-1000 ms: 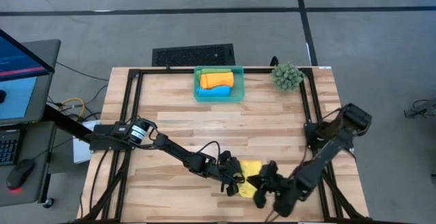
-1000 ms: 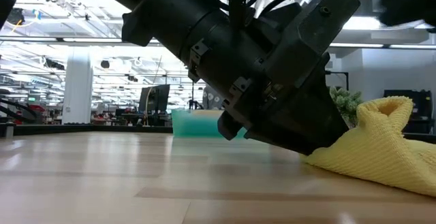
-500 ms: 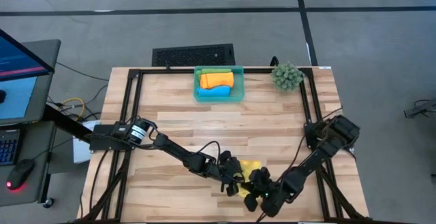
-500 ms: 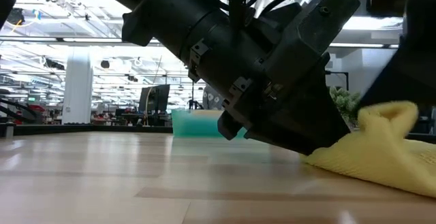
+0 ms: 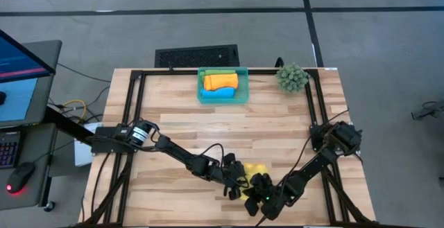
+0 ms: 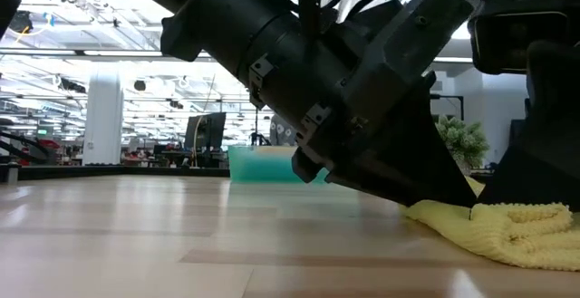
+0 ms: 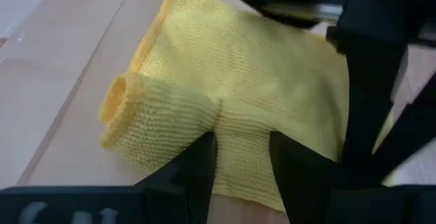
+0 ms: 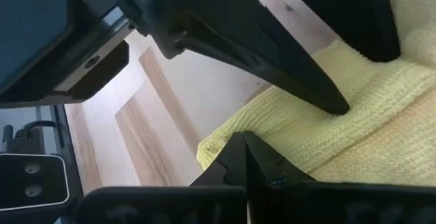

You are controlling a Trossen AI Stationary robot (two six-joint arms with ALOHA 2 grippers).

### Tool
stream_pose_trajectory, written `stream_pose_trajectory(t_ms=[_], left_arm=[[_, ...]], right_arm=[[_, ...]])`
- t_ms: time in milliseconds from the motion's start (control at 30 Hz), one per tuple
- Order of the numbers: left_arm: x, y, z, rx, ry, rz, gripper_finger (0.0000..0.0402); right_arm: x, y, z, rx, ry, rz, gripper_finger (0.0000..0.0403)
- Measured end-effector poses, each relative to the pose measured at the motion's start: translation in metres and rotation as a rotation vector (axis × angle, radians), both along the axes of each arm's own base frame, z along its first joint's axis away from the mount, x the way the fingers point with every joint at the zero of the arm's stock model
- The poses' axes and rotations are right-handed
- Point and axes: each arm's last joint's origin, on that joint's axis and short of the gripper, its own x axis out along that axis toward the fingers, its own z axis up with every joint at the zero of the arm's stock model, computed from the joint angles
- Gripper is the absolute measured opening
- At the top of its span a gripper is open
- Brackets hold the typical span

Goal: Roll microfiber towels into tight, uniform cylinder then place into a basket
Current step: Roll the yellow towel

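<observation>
A yellow towel [image 5: 255,168] lies on the table near the front edge. One end is curled into a loose roll [image 7: 136,112] and the other end is flat. My left gripper [image 7: 242,157] comes from the table's left and is part open on the rolled part. My right gripper [image 8: 242,149] comes from the right, shut, with its tips down on the towel's flat part beside the left fingers. At the far edge stands the teal basket [image 5: 243,95], holding orange [image 5: 220,81], blue [image 5: 223,92] and green [image 5: 216,71] rolls. My left gripper rests its two parted fingers on the yellow towel [image 7: 240,125], where the roll meets the flat cloth. The fingers slant down from the table's left. The towel rests on the table. My right gripper presses its shut fingertips on the towel close to one edge [image 8: 216,148], slanting down from the table's right. The cloth lies flat on the wood beneath it [image 6: 521,215].
A spiky green plant ball [image 5: 292,77] stands at the far right corner, beside the basket. Bare wood stretches between the towel and the basket. A black frame rail [image 5: 139,96] runs along the table's sides.
My right gripper has come down and toward the table's left, onto the towel beside my left gripper, and has shut. The towel's raised fold, which stood up a second ago, now lies pressed flat. My left gripper has stayed part open.
</observation>
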Motion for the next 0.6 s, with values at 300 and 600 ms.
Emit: stream_pose_trajectory(t_ms=[300,600], left_arm=[[-0.007,0.003,0.017,0.126,0.034,-0.048,0.0137],[-0.012,-0.006,0.018,0.327,0.02,-0.116,0.0137]], right_arm=[[-0.001,0.001,-0.001,0.002,0.011,0.015,0.0006],[0.0,0.0,-0.002,0.018,0.036,0.035,0.0004]])
